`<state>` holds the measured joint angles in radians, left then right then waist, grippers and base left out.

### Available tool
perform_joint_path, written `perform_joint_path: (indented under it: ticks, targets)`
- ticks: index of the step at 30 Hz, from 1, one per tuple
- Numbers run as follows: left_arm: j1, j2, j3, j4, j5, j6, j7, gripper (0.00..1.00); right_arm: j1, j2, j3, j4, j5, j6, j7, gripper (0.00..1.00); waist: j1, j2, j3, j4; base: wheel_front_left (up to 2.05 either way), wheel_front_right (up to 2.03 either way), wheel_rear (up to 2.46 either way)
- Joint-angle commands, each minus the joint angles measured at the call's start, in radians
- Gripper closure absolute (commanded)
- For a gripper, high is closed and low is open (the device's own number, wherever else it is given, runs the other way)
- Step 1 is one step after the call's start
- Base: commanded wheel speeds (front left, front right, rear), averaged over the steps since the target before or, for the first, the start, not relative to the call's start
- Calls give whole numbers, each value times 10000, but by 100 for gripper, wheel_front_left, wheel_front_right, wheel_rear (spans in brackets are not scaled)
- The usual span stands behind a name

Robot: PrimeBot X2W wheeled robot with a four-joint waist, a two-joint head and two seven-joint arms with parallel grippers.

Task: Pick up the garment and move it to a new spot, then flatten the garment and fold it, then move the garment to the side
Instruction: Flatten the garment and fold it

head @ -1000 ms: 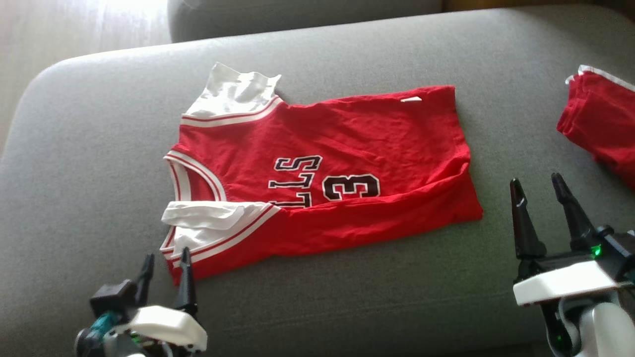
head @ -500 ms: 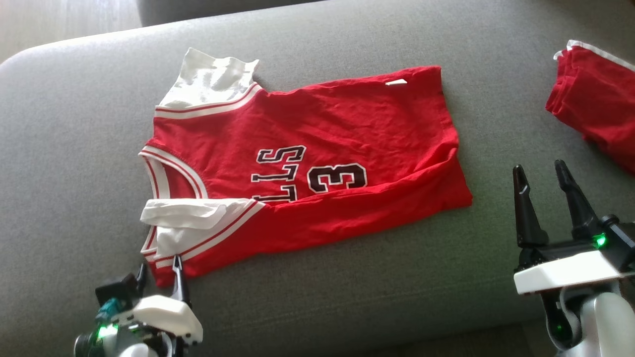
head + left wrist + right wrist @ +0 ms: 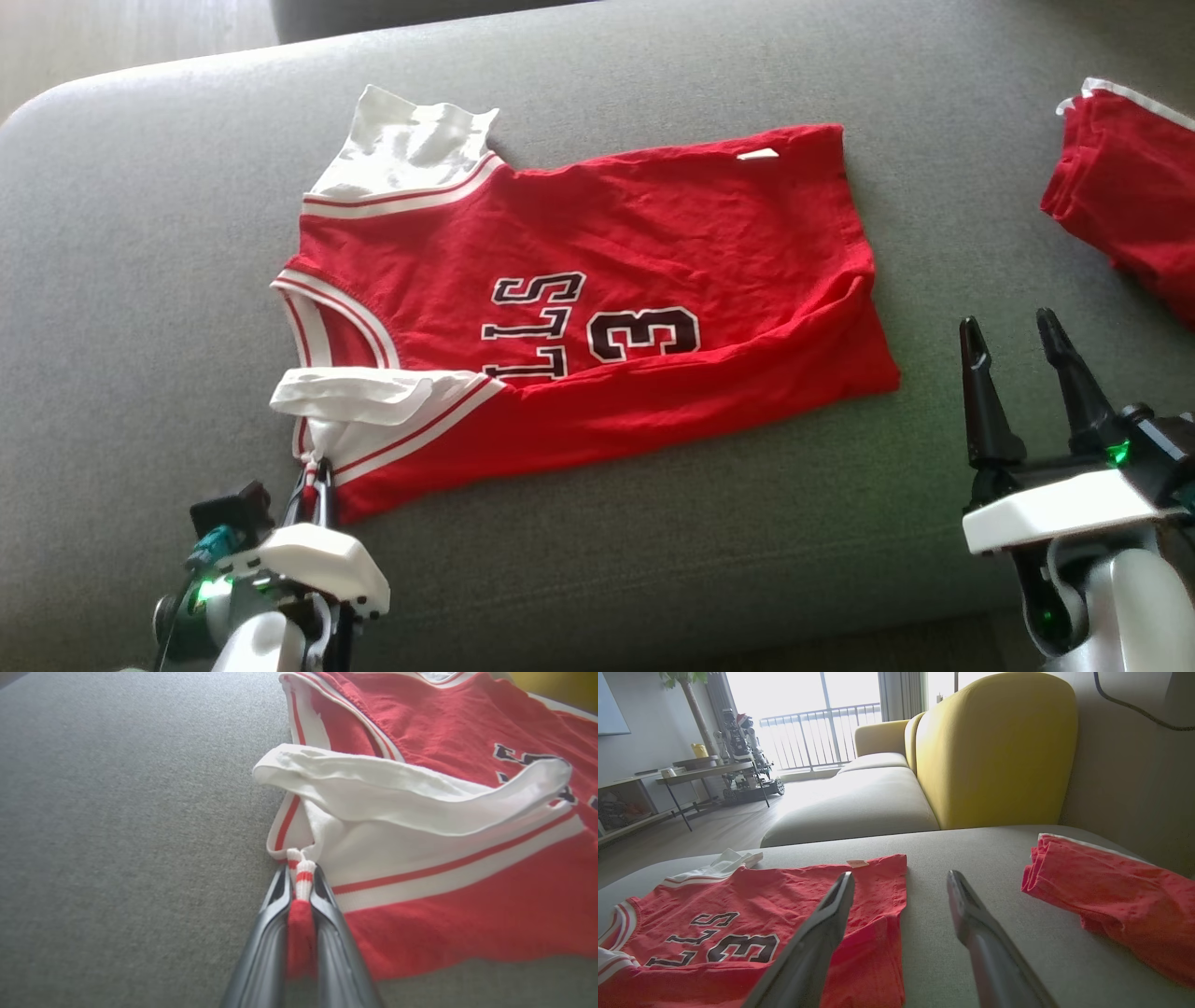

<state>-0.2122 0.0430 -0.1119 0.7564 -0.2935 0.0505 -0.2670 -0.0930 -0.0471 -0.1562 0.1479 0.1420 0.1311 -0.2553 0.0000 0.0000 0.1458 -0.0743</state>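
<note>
Jersey (image 3: 597, 308) lies mid-frame on the grey cushion (image 3: 653, 560), long axis left to right: your left gripper (image 3: 317, 474) pinches its lower-left shoulder corner, while your right gripper (image 3: 1008, 322), fingers spread, sits just off the hem corner at lower right, touching nothing.

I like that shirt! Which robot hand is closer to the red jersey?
Left. The left gripper is shut on the red jersey at its shoulder corner; the right gripper is open, off past the bottom hem, not touching it.
</note>
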Motion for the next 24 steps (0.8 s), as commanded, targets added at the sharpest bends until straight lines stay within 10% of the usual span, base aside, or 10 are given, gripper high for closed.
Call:
perform_joint_path:
  ticks: [1, 24]
  targets:
    - [-49, 72, 264, -22, -53, -73, 53, 100, -336, -32, 174, -223, 17, -4, -64, 0, 0, 0, -12, 48, 0, 0, 0]
    - [839, 108, 55, -3654, 850, -208, 52, 100, -1955, -32, -358, 5335, 1399, -4, 14, 0, 0, 0, -229, 1084, 0, 0, 0]
